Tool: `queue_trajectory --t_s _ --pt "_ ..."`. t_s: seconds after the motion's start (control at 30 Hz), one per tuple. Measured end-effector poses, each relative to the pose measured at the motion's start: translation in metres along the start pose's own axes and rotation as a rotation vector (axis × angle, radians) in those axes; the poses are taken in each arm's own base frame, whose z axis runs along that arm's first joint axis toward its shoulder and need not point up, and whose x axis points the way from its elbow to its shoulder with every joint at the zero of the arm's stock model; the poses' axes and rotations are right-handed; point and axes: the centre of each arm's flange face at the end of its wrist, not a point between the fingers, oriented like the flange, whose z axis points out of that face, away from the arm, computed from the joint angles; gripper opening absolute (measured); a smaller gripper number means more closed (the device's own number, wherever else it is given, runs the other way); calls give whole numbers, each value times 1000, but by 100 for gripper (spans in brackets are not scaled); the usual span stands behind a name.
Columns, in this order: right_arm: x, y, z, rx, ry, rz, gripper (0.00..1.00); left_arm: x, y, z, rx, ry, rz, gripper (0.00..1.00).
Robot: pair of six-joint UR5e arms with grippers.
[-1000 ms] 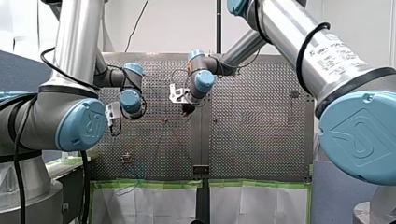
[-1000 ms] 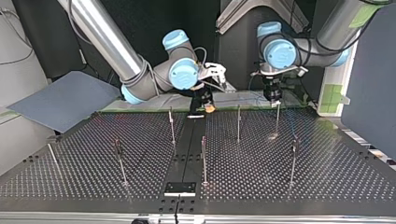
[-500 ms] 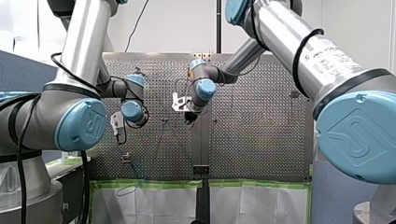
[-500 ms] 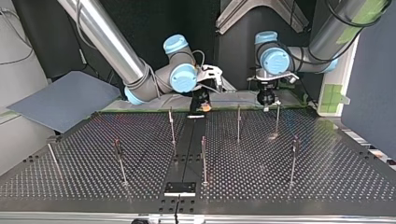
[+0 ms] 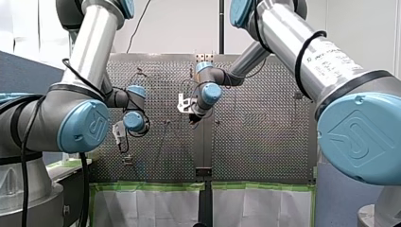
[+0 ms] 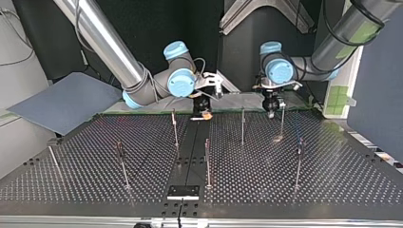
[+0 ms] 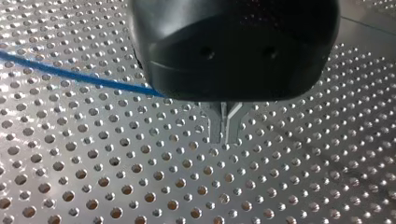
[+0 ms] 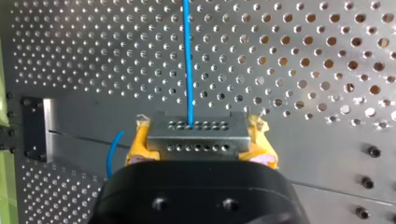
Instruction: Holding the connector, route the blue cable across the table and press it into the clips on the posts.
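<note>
My right gripper (image 8: 198,148) is clamped on the connector (image 8: 196,133), yellow pads (image 8: 135,142) pressed to both sides of that little perforated metal block. The blue cable (image 8: 187,60) leaves the connector straight ahead at 12 o'clock, running taut over the perforated table (image 8: 303,70), and a short blue curl shows at the gripper's 9 o'clock. Over to my left gripper (image 7: 226,126): black body, metal fingers (image 7: 215,123) drawn together with only a hairline seam between them, tips close above the holes. The cable comes in from 10 o'clock and slips under the gripper's body; whether the fingers pinch it, I cannot tell. In the top view both grippers hang low at the table's far edge, the left at the right one's 3 o'clock, just beside one of the thin posts (image 6: 283,121).
</note>
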Motion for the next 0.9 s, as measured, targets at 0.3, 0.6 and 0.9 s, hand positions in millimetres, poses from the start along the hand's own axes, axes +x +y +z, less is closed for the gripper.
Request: queue_trajectory --t_s 0.3,0.6,0.9 --pt "-7 16 8 -20 -10 10 0 -13 0 19 31 -25 -23 7" --pt "-1 44 14 -55 -3 26 0 -3 7 52 19 -10 -24 7" --pt "8 61 17 -72 11 34 0 -21 6 77 7 -20 -47 25"
